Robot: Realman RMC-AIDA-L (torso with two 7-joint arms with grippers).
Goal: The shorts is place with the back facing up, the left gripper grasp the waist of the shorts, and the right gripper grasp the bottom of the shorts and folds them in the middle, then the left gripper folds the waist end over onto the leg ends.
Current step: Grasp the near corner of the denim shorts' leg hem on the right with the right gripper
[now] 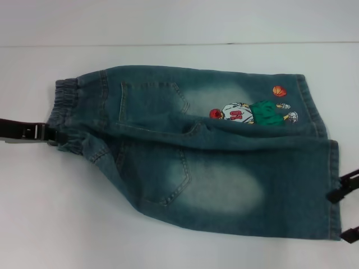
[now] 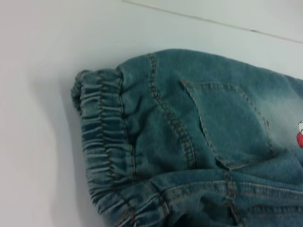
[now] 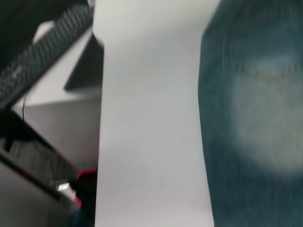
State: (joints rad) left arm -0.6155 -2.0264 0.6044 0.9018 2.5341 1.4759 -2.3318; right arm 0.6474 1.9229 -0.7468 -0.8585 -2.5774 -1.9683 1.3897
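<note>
Blue denim shorts [image 1: 196, 151] lie flat on the white table [image 1: 56, 224], back pockets up, with the elastic waist [image 1: 66, 109] on the left and the leg ends [image 1: 331, 179] on the right. A cartoon basketball player [image 1: 252, 112] is printed on the far leg. My left gripper [image 1: 53, 137] reaches in from the left and is shut on the near part of the waist, where the band is bunched. At the near leg's hem corner my right gripper [image 1: 346, 214] stands open, one black finger [image 1: 342, 193] on each side of it. The waistband [image 2: 102, 142] and a pocket [image 2: 232, 123] fill the left wrist view.
The right wrist view has the near leg's denim [image 3: 255, 118], bare table [image 3: 151, 118] beside it, and the table's edge with dark equipment [image 3: 42, 52] beyond. A seam line [image 1: 179, 43] crosses the table behind the shorts.
</note>
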